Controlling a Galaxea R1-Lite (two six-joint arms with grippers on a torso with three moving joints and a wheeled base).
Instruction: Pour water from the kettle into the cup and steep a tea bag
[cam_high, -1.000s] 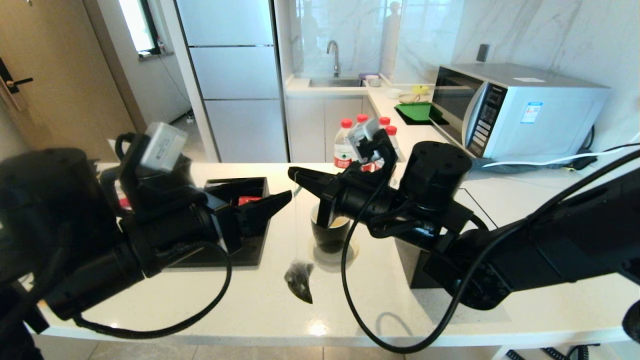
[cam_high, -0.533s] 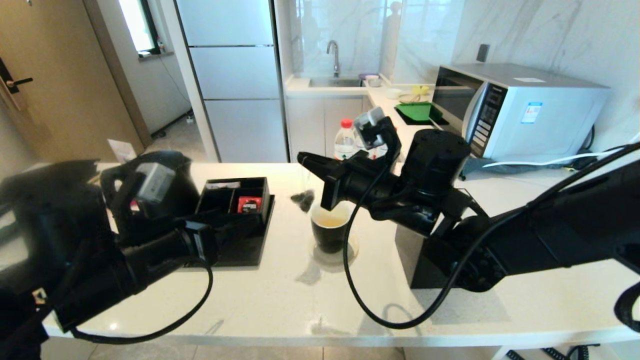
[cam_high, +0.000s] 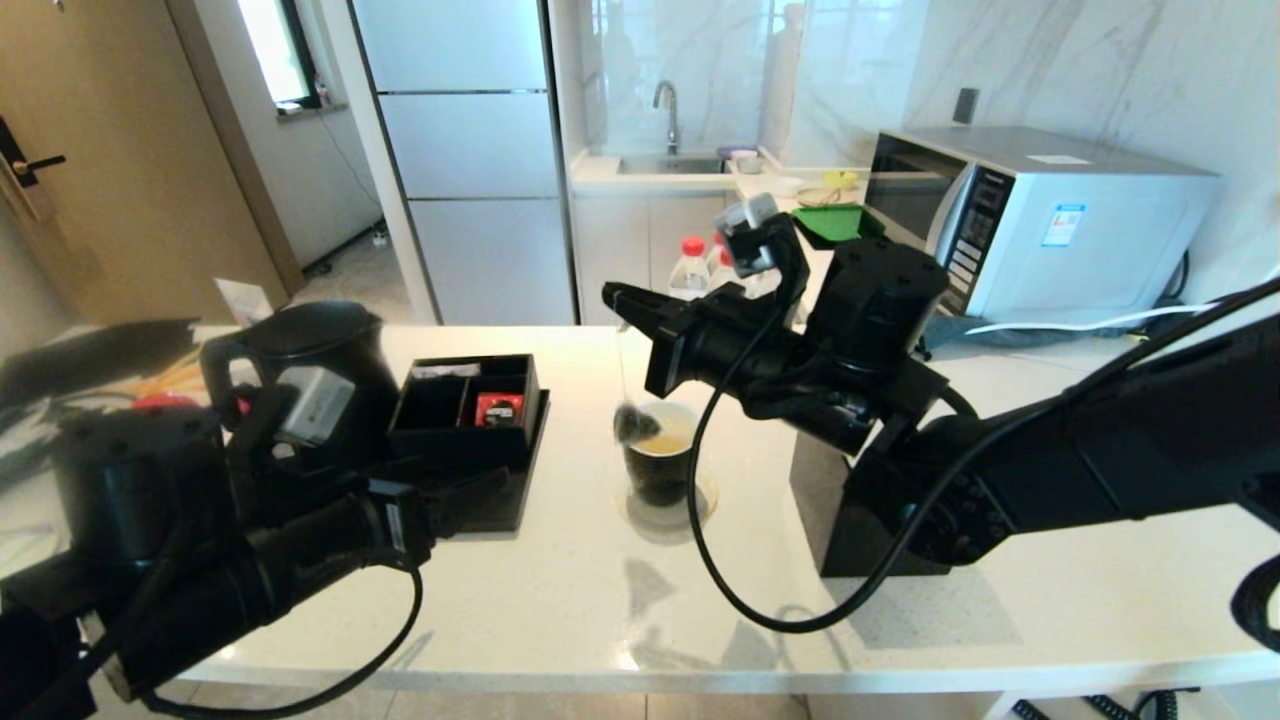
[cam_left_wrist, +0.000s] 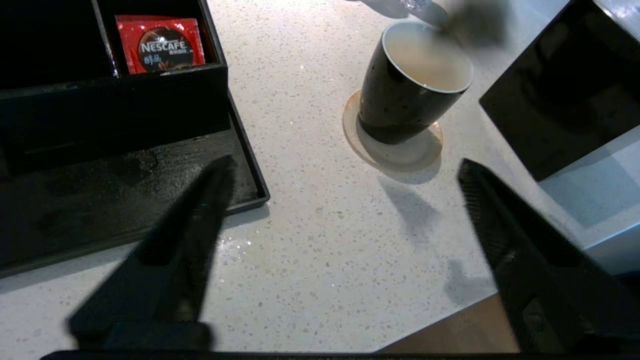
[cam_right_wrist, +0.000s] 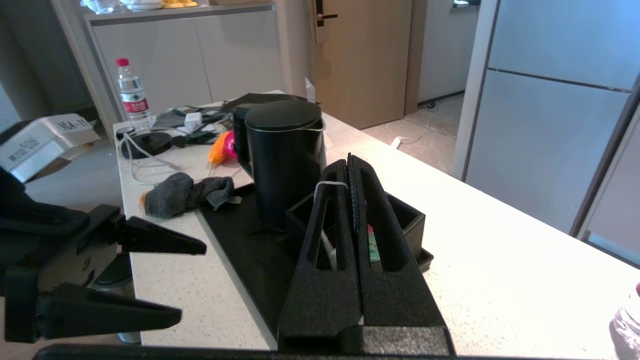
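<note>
Head view: we log our right gripper (cam_high: 625, 298) pinched on the tea bag (cam_high: 632, 424) string, bag dangling at the cup (cam_high: 662, 455) rim; kettle (cam_high: 305, 375) on the black tray (cam_high: 490, 510).

Left wrist view: our left gripper (cam_left_wrist: 345, 167) gapes, empty, over the counter (cam_left_wrist: 310, 235).

Right wrist view: fingers (cam_right_wrist: 345, 200) pressed together.

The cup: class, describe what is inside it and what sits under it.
Inside the cup is pale yellowish liquid; the tea bag hangs at its rim. Under it lies a round coaster. The cup's bottom cannot be seen through the liquid.
</note>
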